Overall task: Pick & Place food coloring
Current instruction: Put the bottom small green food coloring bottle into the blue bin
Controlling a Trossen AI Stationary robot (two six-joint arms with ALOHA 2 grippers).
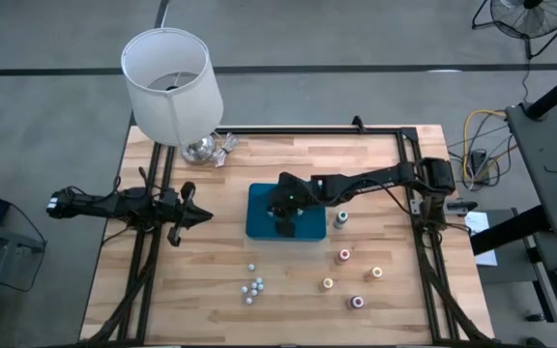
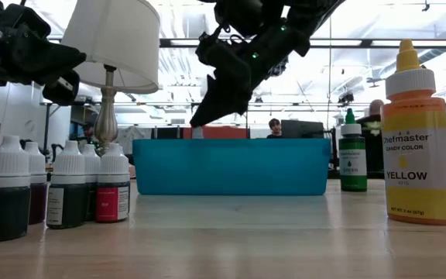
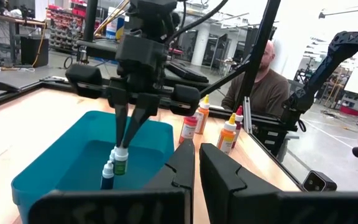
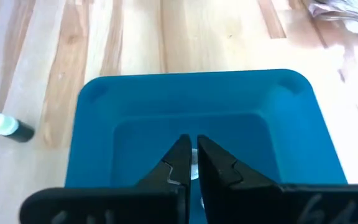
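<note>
Right gripper (image 3: 129,127) reaches down into the blue tray (image 1: 259,227), jaws drawn narrow and pinched on the white cap of a small green bottle (image 3: 120,163) that hangs upright just above the tray floor; a second small bottle with a blue body (image 3: 107,176) stands just beside it, touching or nearly so. In the right wrist view the two dark fingers (image 4: 180,163) meet almost tip to tip over a pale cap, with the tray's inner floor all around. In the high view the right arm stretches from the table's right edge across to the tray at table centre. Left gripper (image 1: 196,215) hovers off the tray's left side, well apart from it, jaws fully closed on nothing. Rest of the food coloring is on bare wood: a green-topped bottle (image 1: 341,219) just beside the tray's right edge, four more with coloured tops (image 1: 344,255) scattered toward the near right, and a cluster of white-capped bottles (image 1: 252,287) near the front, below the tray. A lamp with a white shade (image 1: 170,82) stands at the far left corner. A seated person (image 3: 260,81) shows beyond the table.
</note>
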